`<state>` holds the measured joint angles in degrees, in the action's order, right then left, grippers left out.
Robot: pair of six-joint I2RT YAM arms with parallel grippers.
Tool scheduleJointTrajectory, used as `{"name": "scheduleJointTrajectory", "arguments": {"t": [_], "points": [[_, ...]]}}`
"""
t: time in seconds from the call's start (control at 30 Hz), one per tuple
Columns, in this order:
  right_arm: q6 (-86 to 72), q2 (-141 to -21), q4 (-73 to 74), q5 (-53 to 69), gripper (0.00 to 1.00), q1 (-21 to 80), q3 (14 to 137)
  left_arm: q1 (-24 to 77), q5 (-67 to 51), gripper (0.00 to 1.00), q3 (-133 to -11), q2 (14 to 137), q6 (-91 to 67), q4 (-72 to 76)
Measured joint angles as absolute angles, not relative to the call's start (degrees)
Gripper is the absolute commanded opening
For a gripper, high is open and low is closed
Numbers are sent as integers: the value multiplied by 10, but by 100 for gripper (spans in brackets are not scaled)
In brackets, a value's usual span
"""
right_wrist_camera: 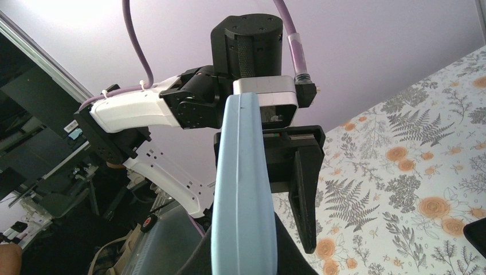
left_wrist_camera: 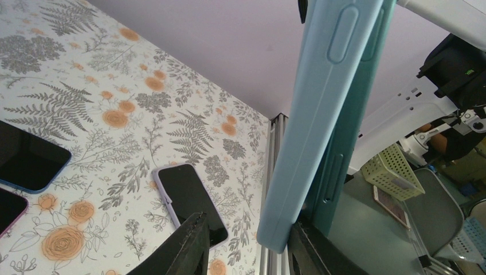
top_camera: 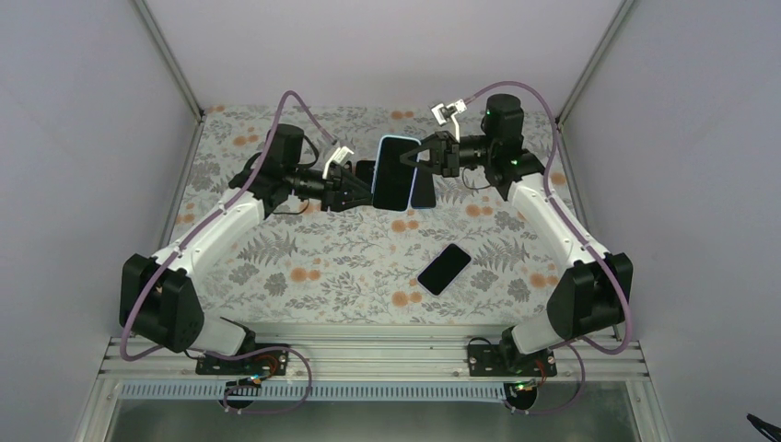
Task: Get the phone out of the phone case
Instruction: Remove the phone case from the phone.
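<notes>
- Here, high over the flowered table (top_camera: 304, 267), both arms meet at the phone (top_camera: 394, 175). It stands on end in mid-air, dark screen toward the overhead camera, seated in its pale blue phone case (left_wrist_camera: 312, 132).
- The right gripper (top_camera: 412, 158) is pinched tight on the case near its upper right edge. In its own wrist camera the blue side wall runs straight up from between the closed fingers.
- The left gripper (top_camera: 364, 193) straddles the lower left edge with its jaws partway apart. In its wrist view one finger (left_wrist_camera: 309, 252) sits against the case, while tabletop shows between the case and the other finger (left_wrist_camera: 186, 243). I cannot tell whether this claw truly has a grip.
- A darker teal strip shows just behind the pale wall in that view. I cannot say whether it is the phone's own side coming free or the far wall of the case.
- As I read it, the step in hand is peeling the case off the handset. I would first seat the left claw firmly on one part only. The right pinch belongs on the soft rim, not on the handset. Then I would roll the rim back from a corner instead of dragging the two straight apart.
- The risk I judge worst is the phone popping loose all at once and dropping. A spare phone (top_camera: 444, 269) lies on the table nearer the arm bases, so I would go slowly and bring the work lower.
</notes>
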<state>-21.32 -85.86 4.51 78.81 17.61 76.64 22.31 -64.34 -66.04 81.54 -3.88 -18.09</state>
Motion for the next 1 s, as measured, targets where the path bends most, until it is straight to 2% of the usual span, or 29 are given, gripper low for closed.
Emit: {"name": "scheduleJointTrajectory", "arguments": {"t": [1.0], "points": [[-225, -860, 6, 797, 4, 194, 703, 227, -722, 29, -688, 860, -104, -138]]}}
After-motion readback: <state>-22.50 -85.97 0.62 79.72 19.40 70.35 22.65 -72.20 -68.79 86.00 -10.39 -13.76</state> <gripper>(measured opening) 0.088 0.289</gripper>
